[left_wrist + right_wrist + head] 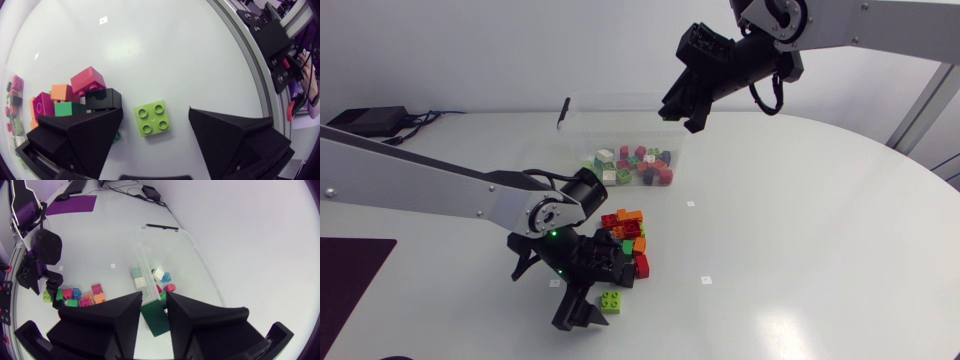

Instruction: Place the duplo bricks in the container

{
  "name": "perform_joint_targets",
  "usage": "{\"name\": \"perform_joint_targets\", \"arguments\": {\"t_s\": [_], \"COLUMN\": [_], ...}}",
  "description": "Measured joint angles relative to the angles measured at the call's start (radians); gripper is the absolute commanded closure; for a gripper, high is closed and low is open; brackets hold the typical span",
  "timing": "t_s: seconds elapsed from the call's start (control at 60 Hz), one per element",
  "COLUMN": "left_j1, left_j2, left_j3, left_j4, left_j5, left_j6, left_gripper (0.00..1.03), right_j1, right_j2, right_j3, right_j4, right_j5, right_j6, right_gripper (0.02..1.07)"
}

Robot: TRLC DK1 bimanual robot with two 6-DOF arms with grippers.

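Two arms stand over a white, glossy table with a curved edge and small square marks. Nearest, the left arm enters low from the left with its wrist bent down. The left gripper sits at the tabletop, fingers spread wide, with a lime brick lying studs-up between them and touching neither. Just beyond lies a pile of red, orange, green and black bricks. Farther back stands the clear container, holding loose bricks. Farthest, the right arm comes in high from the right. The right gripper hangs above the container, pinching a dark green brick.
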Motion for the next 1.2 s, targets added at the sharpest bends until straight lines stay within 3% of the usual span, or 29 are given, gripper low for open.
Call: {"name": "perform_joint_targets", "arguments": {"t_s": [0.383,0.85,1.1,1.2], "left_j1": [0.0,-0.009,0.047,0.082], "left_j2": [0.013,-0.034,-0.178,-0.224], "left_j3": [0.008,-0.033,-0.039,-0.032], "left_j4": [-0.005,-0.013,-0.084,-0.106], "left_j5": [-0.007,-0.044,-0.044,-0.044], "left_j6": [-0.079,-0.126,-0.126,-0.126], "left_gripper": [0.74,0.76,0.76,0.76], "right_j1": [-0.015,-0.019,-0.019,-0.018], "right_j2": [0.027,0.156,0.349,0.413], "right_j3": [0.085,0.277,0.477,0.533], "right_j4": [0.008,0.121,0.113,0.101], "right_j5": [-0.004,-0.002,0.003,0.014], "right_j6": [0.041,0.191,0.247,0.266], "right_gripper": [0.9,0.9,0.88,0.66]}}
